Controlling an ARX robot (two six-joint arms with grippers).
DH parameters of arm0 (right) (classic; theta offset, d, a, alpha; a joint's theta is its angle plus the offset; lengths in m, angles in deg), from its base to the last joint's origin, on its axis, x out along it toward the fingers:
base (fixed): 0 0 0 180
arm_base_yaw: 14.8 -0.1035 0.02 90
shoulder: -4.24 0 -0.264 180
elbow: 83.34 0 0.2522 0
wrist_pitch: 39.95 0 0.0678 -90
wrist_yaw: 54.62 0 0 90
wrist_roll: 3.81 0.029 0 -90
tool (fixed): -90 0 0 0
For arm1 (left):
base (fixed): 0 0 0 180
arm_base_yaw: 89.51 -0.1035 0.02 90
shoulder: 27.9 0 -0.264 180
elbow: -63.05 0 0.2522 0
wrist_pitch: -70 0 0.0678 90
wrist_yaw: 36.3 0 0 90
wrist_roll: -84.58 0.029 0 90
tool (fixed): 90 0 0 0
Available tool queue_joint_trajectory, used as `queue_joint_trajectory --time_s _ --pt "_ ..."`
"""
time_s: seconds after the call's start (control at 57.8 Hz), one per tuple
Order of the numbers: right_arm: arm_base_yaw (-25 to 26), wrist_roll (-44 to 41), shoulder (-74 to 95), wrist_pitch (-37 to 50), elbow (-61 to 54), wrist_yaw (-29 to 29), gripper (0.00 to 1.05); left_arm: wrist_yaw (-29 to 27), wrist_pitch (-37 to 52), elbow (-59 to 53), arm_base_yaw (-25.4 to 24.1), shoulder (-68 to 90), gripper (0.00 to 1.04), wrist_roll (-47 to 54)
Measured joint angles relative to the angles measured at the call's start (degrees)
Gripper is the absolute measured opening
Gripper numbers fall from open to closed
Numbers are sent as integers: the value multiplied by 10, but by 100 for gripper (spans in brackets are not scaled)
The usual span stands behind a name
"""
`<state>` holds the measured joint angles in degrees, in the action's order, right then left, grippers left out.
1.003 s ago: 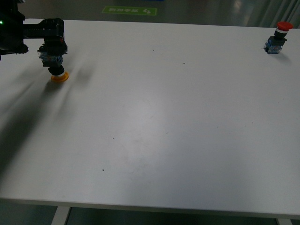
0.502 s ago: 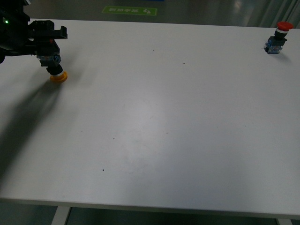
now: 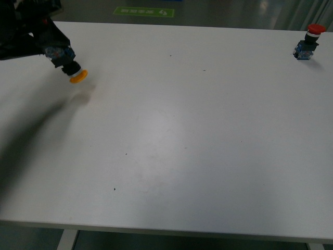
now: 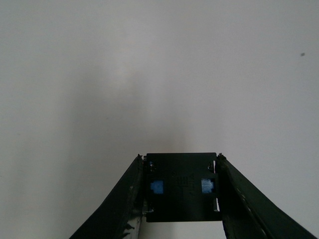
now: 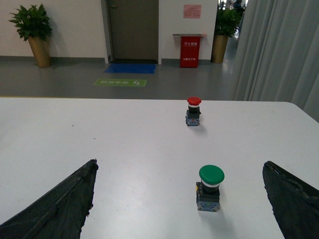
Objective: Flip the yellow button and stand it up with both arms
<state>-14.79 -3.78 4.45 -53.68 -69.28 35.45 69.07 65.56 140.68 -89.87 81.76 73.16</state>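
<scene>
Right claw (image 5: 179, 167) wide; green button (image 5: 211, 186) between

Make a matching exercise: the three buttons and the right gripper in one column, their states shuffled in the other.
1. yellow button
2. red button
3. green button
4. right gripper

A. open, empty
B. upright, far right in the front view
C. clamped in the left gripper, cap pointing down
D. upright, the one nearest the right gripper

Pairs: 1-C, 2-B, 3-D, 4-A
</scene>
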Motion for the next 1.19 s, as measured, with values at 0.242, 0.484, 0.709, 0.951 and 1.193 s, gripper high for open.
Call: queue_joint_trajectory --time_s 0.242,0.484,0.709,0.951,1.193 --pt "0 0 0 0 0 0 97 129 104 -70 10 -88 35 -135" --pt "0 0 0 0 0 0 97 228 319 -150 27 -134 35 -360" --pt "0 0 0 0 0 0 97 217 559 -180 74 -118 35 -606" --pt "0 0 0 0 0 0 97 216 663 -174 109 -72 35 -724" --pt "0 0 0 0 0 0 97 206 705 -166 109 -58 35 -765"
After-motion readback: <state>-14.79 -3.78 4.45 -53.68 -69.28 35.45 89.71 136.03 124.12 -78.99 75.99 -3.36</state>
